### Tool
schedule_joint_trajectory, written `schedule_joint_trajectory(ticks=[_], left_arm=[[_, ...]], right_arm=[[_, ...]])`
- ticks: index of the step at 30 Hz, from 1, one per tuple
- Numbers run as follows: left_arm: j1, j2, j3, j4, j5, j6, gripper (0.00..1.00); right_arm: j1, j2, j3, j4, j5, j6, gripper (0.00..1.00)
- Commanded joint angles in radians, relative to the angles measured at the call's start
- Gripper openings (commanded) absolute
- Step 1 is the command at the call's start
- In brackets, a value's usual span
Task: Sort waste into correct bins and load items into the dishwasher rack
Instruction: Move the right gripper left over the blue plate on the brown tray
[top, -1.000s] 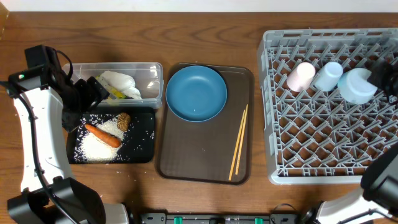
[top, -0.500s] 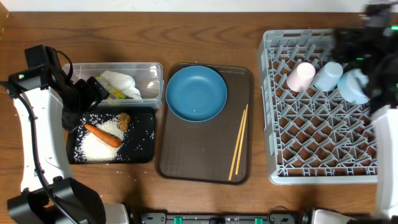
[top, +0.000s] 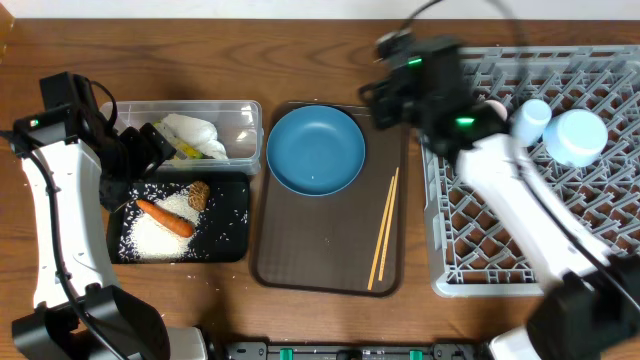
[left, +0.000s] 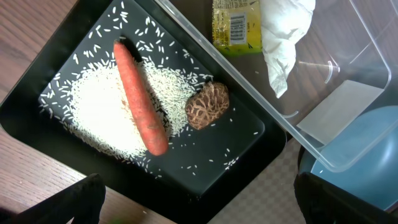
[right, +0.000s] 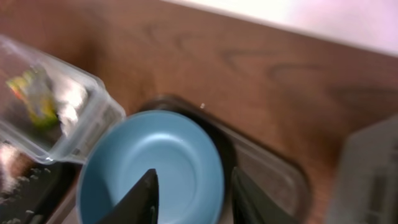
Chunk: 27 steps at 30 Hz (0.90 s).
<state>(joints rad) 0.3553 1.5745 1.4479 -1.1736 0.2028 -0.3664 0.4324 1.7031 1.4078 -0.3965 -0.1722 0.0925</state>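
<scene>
The dark-blue plate (top: 315, 150) lies at the far end of the brown serving tray (top: 320, 260), with the chopsticks (top: 383, 228) to its right. My right gripper (top: 374, 100) is open and empty, above the plate's far right rim; the plate (right: 155, 168) shows between its fingers (right: 199, 202). My left gripper (left: 199, 211) is open and empty above the black tray (left: 249, 146). That tray holds the carrot (left: 140, 106), the brown lump (left: 208, 106) and rice (left: 99, 115). The clear tub (top: 243, 120) holds the napkin (left: 283, 31) and wrapper (left: 235, 25).
The grey rack (top: 520, 230) fills the right side. At its far end stand a light-blue cup (top: 530, 120), the bowl (top: 577, 135) and a pink cup (top: 494, 104), partly hidden by my right arm. A few rice grains lie on the wood by the black tray.
My right arm has swung left from over the rack's far right corner to the plate's far right rim. The left arm and the objects have not moved.
</scene>
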Motion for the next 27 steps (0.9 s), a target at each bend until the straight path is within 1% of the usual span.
schedule_joint_trajectory(ticks=[1, 3, 7, 12, 21, 27], left_arm=[[0.005, -0.015, 0.0, -0.003, -0.006, 0.002, 0.98], [0.005, -0.015, 0.001, -0.003, -0.006, 0.002, 0.98], [0.004, -0.015, 0.001, -0.003, -0.006, 0.002, 0.98], [0.005, -0.015, 0.0, -0.003, -0.006, 0.002, 0.98], [0.004, -0.015, 0.0, -0.003, -0.006, 0.002, 0.98], [0.004, -0.015, 0.0, -0.003, -0.006, 0.002, 0.98]], right_arm=[[0.056, 0.09, 0.011, 0.029, 0.146, -0.004, 0.38], [0.075, 0.146, 0.011, 0.058, 0.179, -0.005, 0.4], [0.087, 0.237, 0.011, 0.095, 0.204, -0.004, 0.4], [0.083, 0.297, 0.011, 0.086, 0.209, -0.004, 0.41], [0.085, 0.314, 0.011, -0.028, 0.21, -0.004, 0.4], [0.085, 0.314, 0.0, -0.074, 0.209, -0.004, 0.4]])
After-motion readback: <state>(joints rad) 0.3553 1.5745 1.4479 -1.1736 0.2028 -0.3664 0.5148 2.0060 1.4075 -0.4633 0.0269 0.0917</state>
